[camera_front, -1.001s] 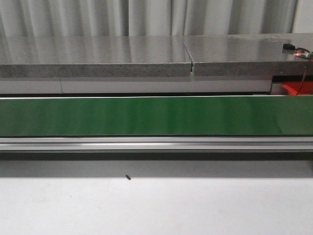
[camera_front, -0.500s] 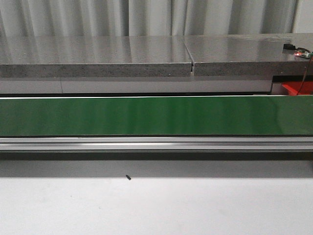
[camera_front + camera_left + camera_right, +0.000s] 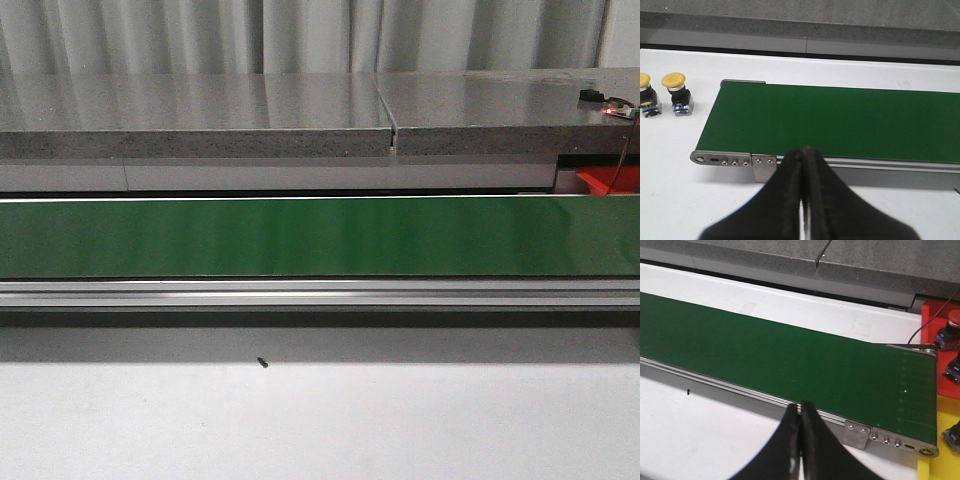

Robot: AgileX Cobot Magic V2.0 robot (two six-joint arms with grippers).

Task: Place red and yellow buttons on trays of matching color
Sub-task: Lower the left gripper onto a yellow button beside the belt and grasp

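Note:
Two yellow buttons (image 3: 676,92) (image 3: 645,95) stand upright on the white table, beside the end of the green conveyor belt (image 3: 840,120). My left gripper (image 3: 804,152) is shut and empty, hovering over the belt's near rail. In the right wrist view a red tray (image 3: 935,322) holds a red button (image 3: 953,319), and a second button base (image 3: 952,371) shows at the frame edge. Below it lies a yellow tray (image 3: 940,467) with a button base (image 3: 953,436) cut off by the edge. My right gripper (image 3: 801,407) is shut and empty near the belt's rail.
A grey stone counter (image 3: 300,110) runs behind the belt (image 3: 320,238). A corner of the red tray (image 3: 605,180) shows at the far right, with a cable above it. A small black screw (image 3: 262,363) lies on the white table in front.

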